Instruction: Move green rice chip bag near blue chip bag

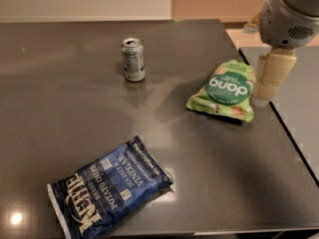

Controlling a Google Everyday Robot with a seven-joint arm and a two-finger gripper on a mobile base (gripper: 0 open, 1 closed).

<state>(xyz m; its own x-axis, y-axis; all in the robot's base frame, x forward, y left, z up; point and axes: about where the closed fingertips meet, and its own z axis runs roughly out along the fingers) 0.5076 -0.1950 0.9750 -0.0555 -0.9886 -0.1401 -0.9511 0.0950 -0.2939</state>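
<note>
The green rice chip bag [223, 90] lies flat on the dark table [75, 113] at the right, with its "dang" logo upside down to me. The blue chip bag [109, 189], a navy Kettle Brand pouch, lies at the front left near the table's front edge, far from the green bag. My gripper [264, 94] hangs from the grey arm [291, 14] at the upper right. It sits just beside the green bag's right edge, well above the table's right edge. It holds nothing that I can see.
A silver soda can [133, 59] stands upright at the back middle of the table. A second dark surface [299, 108] adjoins on the right, across a narrow seam. A light wall runs behind the table.
</note>
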